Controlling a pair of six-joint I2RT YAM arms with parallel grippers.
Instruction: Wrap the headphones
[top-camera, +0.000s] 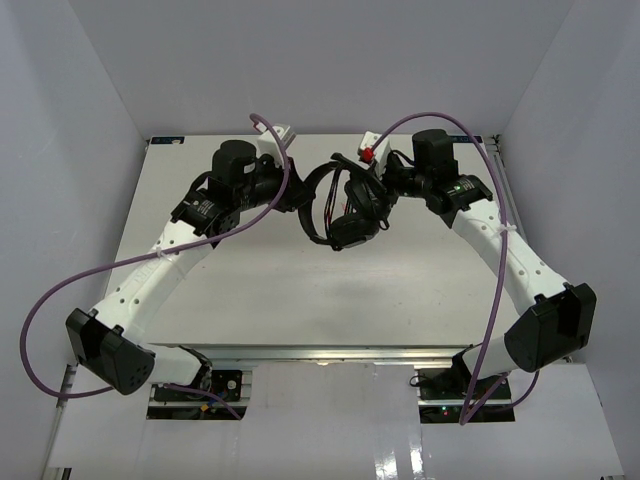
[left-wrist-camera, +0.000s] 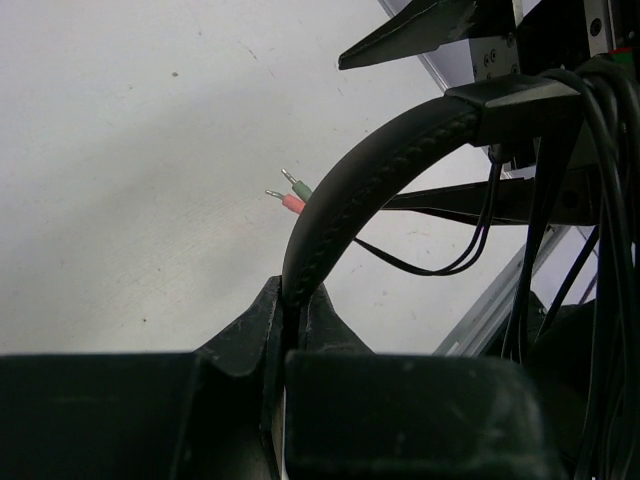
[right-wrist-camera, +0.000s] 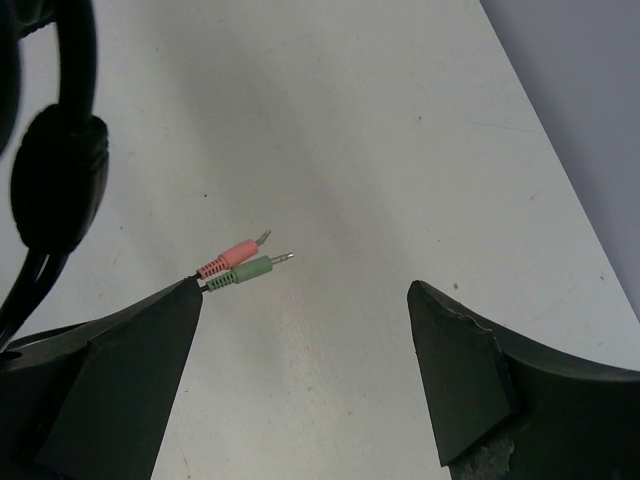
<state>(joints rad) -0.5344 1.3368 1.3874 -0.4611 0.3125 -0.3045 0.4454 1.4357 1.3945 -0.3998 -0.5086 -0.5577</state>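
The black headphones (top-camera: 345, 212) hang between my two grippers above the table's far middle. My left gripper (top-camera: 298, 195) is shut on the padded headband (left-wrist-camera: 370, 180), which rises from between its fingers (left-wrist-camera: 255, 325) in the left wrist view. The thin black cord (left-wrist-camera: 440, 268) loops under the headband. Its pink and green plugs (right-wrist-camera: 240, 262) stick out just past my right gripper's left fingertip (right-wrist-camera: 185, 300); they also show in the left wrist view (left-wrist-camera: 292, 198). My right gripper (right-wrist-camera: 305, 290) is open and holds nothing. An earcup (right-wrist-camera: 55, 180) hangs to its left.
The white table (top-camera: 300, 290) is walled in by white panels on three sides. Its far edge meets the wall (right-wrist-camera: 580, 120) beyond my right gripper. A metal rail (left-wrist-camera: 500, 290) runs along the table's front edge. Purple robot cables (top-camera: 500, 260) arc above both arms.
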